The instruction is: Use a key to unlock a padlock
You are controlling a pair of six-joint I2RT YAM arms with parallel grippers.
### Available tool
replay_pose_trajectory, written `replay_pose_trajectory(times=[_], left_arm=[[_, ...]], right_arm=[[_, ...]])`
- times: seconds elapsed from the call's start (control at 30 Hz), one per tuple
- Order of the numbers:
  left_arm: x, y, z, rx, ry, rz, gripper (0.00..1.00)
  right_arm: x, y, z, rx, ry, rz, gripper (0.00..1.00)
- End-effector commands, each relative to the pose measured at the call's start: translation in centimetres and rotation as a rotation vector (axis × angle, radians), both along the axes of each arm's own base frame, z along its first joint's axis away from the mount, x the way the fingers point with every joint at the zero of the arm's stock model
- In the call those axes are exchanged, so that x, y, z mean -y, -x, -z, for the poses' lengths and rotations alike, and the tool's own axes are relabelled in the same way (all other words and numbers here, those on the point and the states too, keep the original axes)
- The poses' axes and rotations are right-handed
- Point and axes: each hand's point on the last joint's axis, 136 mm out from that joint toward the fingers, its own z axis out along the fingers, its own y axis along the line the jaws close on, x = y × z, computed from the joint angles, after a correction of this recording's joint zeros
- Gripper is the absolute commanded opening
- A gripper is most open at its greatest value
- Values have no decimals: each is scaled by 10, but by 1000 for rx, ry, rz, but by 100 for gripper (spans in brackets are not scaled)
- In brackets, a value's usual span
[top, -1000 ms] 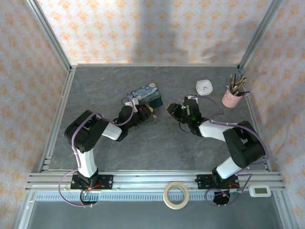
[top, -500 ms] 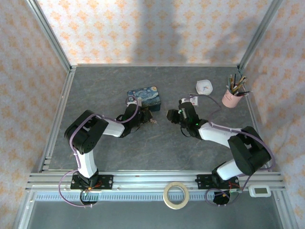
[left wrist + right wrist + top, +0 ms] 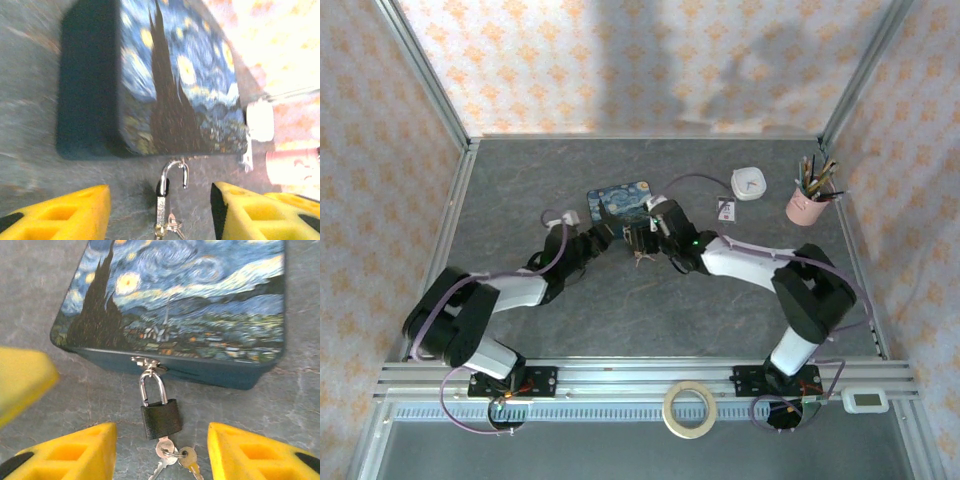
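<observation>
The padlock (image 3: 161, 418) has a dark body and a silver shackle (image 3: 152, 385) hooked through the hasp (image 3: 147, 362) on the front of the blue starry-night box (image 3: 175, 305). The shackle's left leg stands out of the body. A silver key (image 3: 167, 447) sits in the keyhole, and its ring carries a brass key (image 3: 186, 458). My right gripper (image 3: 162, 455) is open, with a finger on each side of the lock and touching nothing. My left gripper (image 3: 160, 215) is also open and sees the padlock (image 3: 162, 200) edge-on with the shackle's free end (image 3: 185, 177) clear. In the top view both grippers meet at the padlock (image 3: 640, 243).
A small white tag (image 3: 725, 208), a white round-faced case (image 3: 748, 183) and a pink cup of pencils (image 3: 808, 203) stand to the back right. A tape roll (image 3: 690, 408) lies on the front rail. The left gripper's yellow finger (image 3: 20, 380) shows at the left of the right wrist view.
My right gripper has moved left up to the padlock. The left arm has swung lower and to the left, and its gripper still faces the box front.
</observation>
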Motion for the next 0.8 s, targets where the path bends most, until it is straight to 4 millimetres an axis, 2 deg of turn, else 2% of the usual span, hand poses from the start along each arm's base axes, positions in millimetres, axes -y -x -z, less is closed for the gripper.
replay_pose_trajectory(times=[0.0, 0.1, 0.17, 0.27, 0.43, 0.57, 0.77], left_arm=[[-30, 1, -8, 17, 17, -103, 57], [-50, 0, -15, 46, 15, -157, 60], [-55, -2, -20, 61, 17, -167, 60], [-53, -6, -24, 76, 33, -161, 60], [-45, -8, -19, 71, 90, -137, 60], [-41, -8, -12, 59, 120, -129, 60], [-42, -6, -11, 62, 130, -135, 60]], right_arm=[[-6, 5, 18, -20, 149, -61, 52], [-19, 8, 29, -40, 234, -92, 52], [-24, 9, 34, -55, 270, -95, 50], [-25, 5, 37, -68, 313, -65, 50], [-24, -6, 37, -55, 384, -19, 49], [-32, -7, 44, -72, 402, -35, 43], [-28, -12, 53, -66, 471, -1, 41]])
